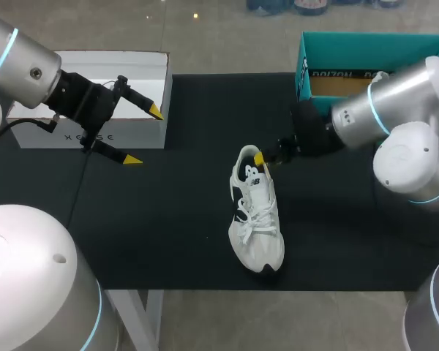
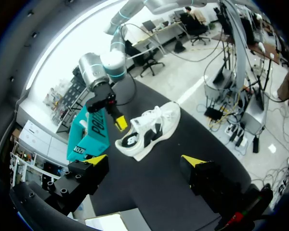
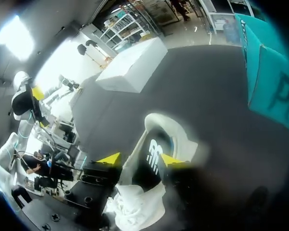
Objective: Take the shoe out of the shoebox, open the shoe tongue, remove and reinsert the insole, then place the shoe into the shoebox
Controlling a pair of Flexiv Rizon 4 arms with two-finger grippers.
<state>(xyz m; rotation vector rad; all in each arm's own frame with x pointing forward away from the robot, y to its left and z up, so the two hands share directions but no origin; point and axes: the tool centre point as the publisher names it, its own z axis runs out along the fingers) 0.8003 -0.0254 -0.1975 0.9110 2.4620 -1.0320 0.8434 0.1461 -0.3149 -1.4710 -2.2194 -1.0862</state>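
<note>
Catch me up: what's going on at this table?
The white shoe is out of the teal shoebox and lies on the black mat. The right arm is down at the shoe's heel; whether it grips it is unclear. The left arm hangs near the white box, jaws open, holding nothing.

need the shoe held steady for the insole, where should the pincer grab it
Grip the shoe by its heel collar, coming from the teal shoebox side: it stands upright, opening up, heel toward that box, where the right pincer sits.
</note>
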